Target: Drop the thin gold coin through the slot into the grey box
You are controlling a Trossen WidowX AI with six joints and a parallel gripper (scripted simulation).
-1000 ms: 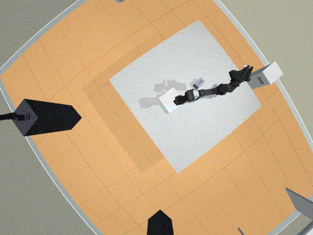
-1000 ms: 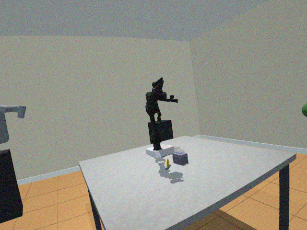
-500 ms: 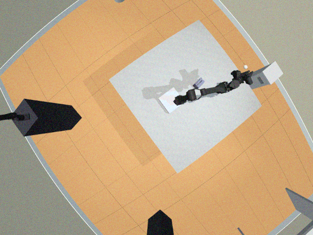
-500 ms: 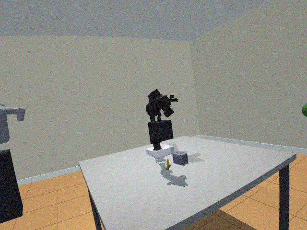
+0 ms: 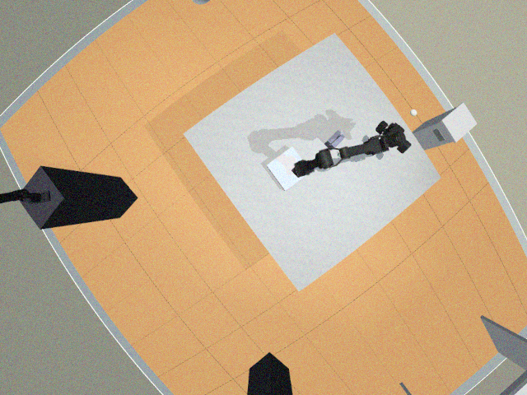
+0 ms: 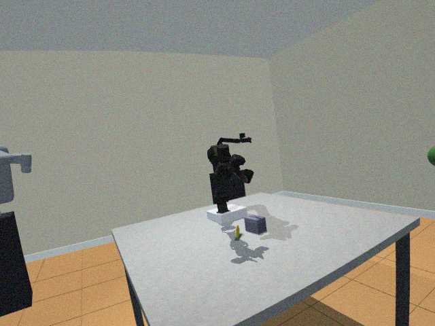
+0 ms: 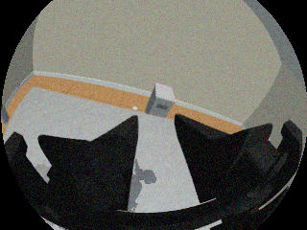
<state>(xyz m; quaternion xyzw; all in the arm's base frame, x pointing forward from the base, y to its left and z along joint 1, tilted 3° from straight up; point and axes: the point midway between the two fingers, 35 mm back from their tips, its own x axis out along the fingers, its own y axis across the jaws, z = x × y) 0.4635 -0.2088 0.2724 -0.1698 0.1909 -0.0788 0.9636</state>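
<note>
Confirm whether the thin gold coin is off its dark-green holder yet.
No: the thin gold coin stands on edge in its holder on the grey table, beside the grey box.

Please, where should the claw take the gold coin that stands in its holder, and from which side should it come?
Best guess: take the coin by its upper rim, coming straight down from above, one finger on each flat face. It stands on edge in the low holder, so only the top half is free. The claw holds nothing yet.
</note>
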